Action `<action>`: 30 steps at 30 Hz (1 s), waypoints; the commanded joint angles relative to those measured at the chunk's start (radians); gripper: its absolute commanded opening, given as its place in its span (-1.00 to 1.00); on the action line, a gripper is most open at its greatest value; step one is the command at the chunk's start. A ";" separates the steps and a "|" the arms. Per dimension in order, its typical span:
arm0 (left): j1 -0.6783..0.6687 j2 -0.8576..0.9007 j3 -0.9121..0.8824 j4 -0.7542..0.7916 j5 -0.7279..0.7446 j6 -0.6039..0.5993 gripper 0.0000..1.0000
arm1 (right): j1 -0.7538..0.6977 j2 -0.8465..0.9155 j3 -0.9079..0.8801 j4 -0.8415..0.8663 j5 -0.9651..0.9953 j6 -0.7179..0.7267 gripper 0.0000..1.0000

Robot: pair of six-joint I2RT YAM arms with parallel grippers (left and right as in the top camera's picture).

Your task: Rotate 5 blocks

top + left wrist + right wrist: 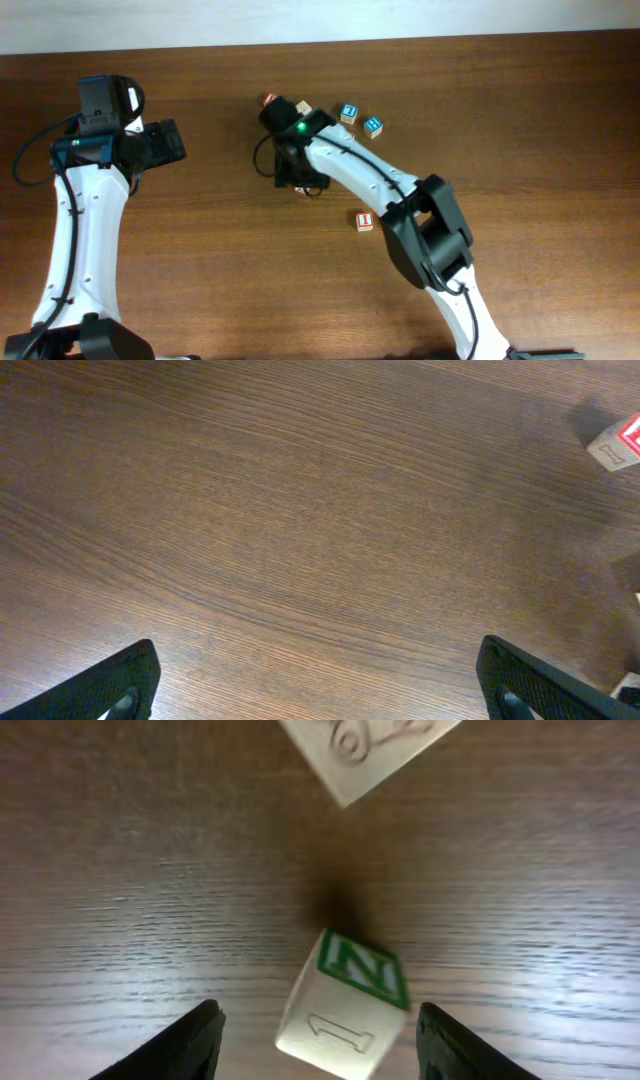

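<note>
Right gripper (318,1042) parted, nothing held; N block (345,1005) seen free between fingers (195,1045), toward table (200,260) far edge, midway along, apparently tilted. Left gripper (320,690) spread wide, empty, near left edge. Risk: block toppled or dragged if clipped by finger during withdrawal.

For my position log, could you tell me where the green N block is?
In the right wrist view, low centre, the green N block sits between the right gripper's open fingers, with a pale block beyond it.

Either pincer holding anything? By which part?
Nothing held. Right pincer open, the green-N block between its fingers, not gripped; left pincer open over bare table.
</note>
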 commanded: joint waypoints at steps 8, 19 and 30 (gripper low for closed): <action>0.005 0.007 0.016 0.002 -0.026 -0.012 0.99 | 0.003 0.020 0.010 -0.043 0.098 0.016 -0.40; 0.005 0.007 0.016 -0.024 -0.026 -0.012 0.99 | 0.003 0.020 0.010 -0.391 -0.022 -0.108 -0.50; 0.005 0.007 0.016 -0.021 -0.026 -0.012 0.99 | -0.002 0.020 -0.053 -0.443 0.004 -0.115 -0.05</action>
